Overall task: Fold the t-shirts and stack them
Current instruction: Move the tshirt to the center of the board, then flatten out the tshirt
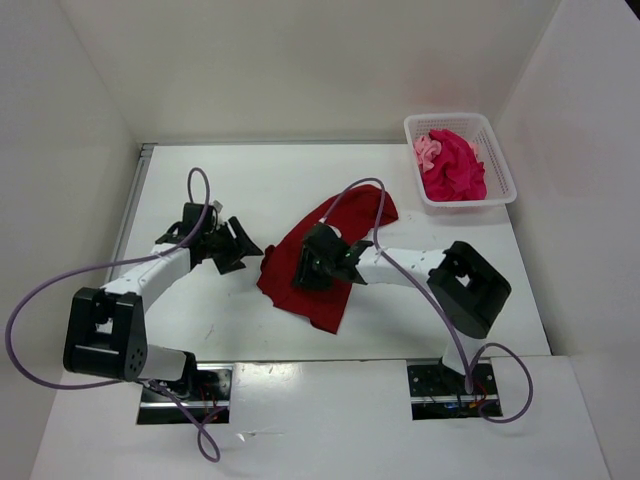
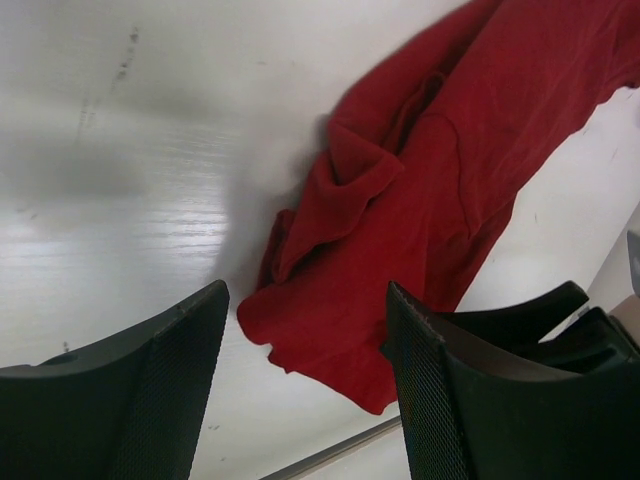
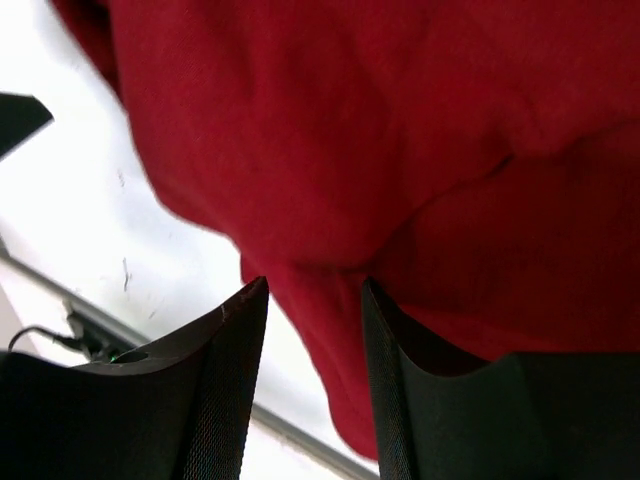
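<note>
A dark red t-shirt lies crumpled and partly spread on the white table, near the middle. My left gripper hovers just left of it, open and empty. In the left wrist view the shirt lies ahead of the left gripper, one corner reaching toward the gap. My right gripper sits low over the shirt's middle. In the right wrist view, red cloth fills the frame and a fold hangs between the parted right gripper; it is not pinched. A magenta-pink t-shirt and a salmon pink t-shirt are bunched in the basket.
The white mesh basket stands at the back right corner of the table. White walls close in the table on the left, back and right. A metal strip runs along the table's left edge. Purple cables loop off both arms.
</note>
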Action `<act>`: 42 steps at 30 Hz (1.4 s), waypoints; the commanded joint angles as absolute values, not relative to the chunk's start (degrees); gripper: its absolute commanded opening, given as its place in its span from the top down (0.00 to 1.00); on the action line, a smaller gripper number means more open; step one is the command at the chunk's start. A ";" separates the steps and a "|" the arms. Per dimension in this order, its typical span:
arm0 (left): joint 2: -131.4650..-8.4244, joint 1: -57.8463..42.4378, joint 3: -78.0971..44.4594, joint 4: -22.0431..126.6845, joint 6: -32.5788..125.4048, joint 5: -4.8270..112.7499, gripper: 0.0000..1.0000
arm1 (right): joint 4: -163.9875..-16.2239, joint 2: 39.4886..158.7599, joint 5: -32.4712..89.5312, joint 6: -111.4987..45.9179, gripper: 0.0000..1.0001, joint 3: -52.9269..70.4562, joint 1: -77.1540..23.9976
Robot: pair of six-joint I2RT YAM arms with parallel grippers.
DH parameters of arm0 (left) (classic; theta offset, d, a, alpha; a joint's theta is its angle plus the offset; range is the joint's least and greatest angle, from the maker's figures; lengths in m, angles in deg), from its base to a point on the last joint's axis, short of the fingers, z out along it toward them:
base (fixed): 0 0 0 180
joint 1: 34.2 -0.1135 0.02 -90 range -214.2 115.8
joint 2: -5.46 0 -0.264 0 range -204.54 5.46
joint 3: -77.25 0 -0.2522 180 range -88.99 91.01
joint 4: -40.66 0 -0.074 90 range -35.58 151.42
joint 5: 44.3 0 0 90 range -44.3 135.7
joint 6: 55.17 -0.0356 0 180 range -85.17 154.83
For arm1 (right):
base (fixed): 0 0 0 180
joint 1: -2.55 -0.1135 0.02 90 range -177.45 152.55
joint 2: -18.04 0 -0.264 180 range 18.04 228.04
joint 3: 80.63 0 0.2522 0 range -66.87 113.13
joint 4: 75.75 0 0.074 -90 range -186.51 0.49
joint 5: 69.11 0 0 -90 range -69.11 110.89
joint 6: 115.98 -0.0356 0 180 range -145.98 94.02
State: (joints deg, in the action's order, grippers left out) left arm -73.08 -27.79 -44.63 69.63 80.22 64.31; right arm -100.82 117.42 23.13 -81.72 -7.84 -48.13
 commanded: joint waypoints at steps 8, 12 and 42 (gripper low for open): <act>-80.22 -24.28 -41.53 65.32 80.10 63.10 0.29 | -99.09 119.21 17.11 -84.25 0.58 -4.47 -46.06; -81.98 -23.66 -40.30 64.19 80.10 61.78 0.27 | -98.48 119.21 15.00 -84.25 0.64 -4.47 -45.53; -91.57 -17.15 -37.14 61.19 80.10 58.89 0.68 | -118.16 74.83 20.97 -75.03 1.00 -21.26 -13.02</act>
State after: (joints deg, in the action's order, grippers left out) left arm -90.87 -17.43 -39.67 62.52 81.29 60.57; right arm -116.19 77.37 18.26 -77.83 -21.99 -15.78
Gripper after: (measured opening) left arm 0.348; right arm 0.011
